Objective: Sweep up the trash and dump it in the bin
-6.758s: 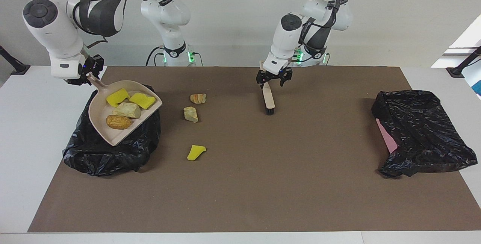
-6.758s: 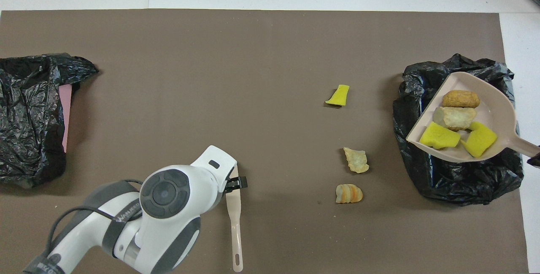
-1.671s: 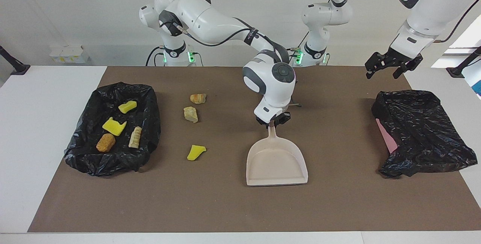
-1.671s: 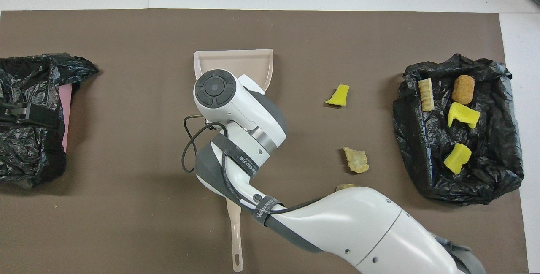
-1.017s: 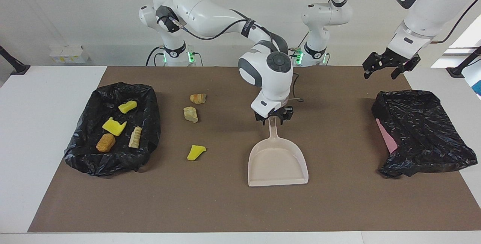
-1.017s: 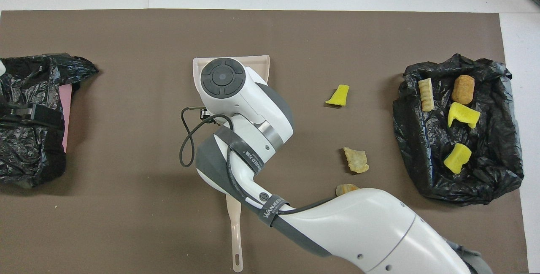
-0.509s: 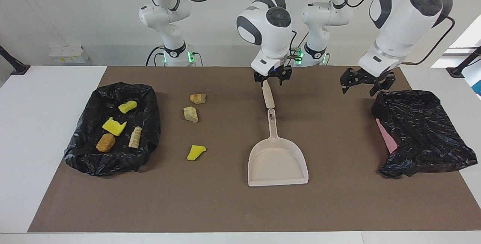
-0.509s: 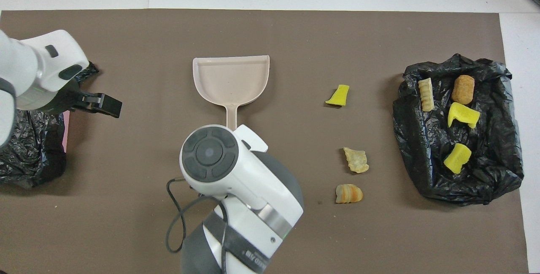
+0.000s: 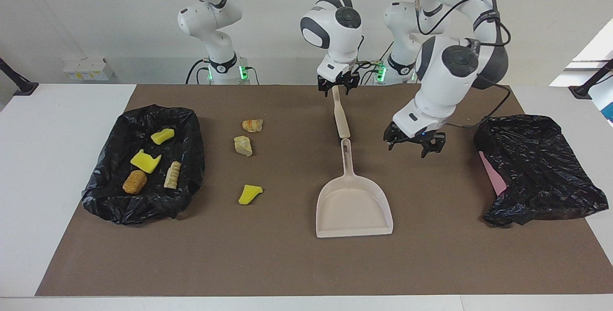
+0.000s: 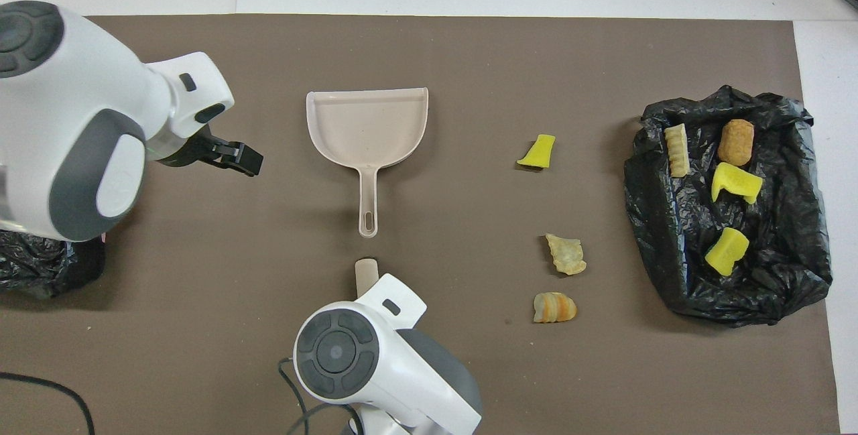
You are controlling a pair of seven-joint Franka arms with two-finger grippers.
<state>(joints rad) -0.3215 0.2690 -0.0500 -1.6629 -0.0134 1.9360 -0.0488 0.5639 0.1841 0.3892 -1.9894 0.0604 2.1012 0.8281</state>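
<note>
"Where is your trash (image 9: 250, 194)?"
"Seen from overhead, three lumps lie loose on the brown mat (image 9: 431, 263) at three o'clock of the beige plastic dustpan (image 9: 353, 208). Four sit in the black bag-lined bin (image 9: 190, 157)."
"And your grippers?"
"The left gripper (image 9: 414, 143) hovers spread wide at nine o'clock. The right gripper (image 9: 337, 88) is at the pale slim brush handle (image 9: 341, 119), and I cannot tell whether it grips."

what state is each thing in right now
dustpan: empty, flat on mat, unheld
brush: right gripper at its handle end
left gripper: jaws open, empty
black bin: holds four trash pieces
loose trash: three pieces on mat
</note>
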